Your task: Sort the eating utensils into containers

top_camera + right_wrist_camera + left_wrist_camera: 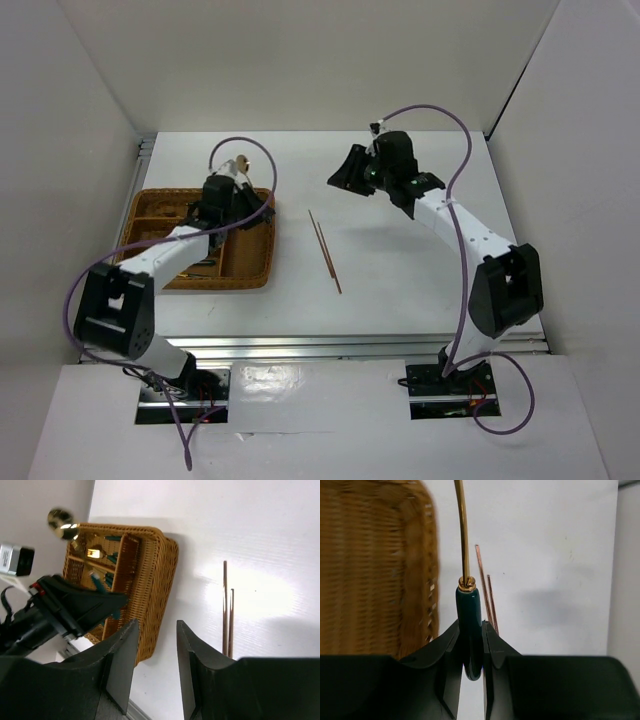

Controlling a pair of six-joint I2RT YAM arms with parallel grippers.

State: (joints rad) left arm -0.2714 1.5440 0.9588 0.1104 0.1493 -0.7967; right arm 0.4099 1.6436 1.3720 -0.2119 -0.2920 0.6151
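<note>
Above the tray's [215, 284] right rim: spoon [469, 615] held.
Left jaws clamp its handle; right jaws apart, empty; chopsticks [327, 252] lie right of tray.

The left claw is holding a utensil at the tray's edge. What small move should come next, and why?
Probably shift the left claw sideways, further over the wicker tray. It grips the spoon by its teal handle, but in the wrist view the spoon lies beside the tray's rim, not over a compartment.

Robotics lab test cell: plain white panels [300, 60] enclose a white table [400, 270]; two cabled robot arms [470, 235] bolted to aluminium rails [330, 345], frame bottom.
</note>
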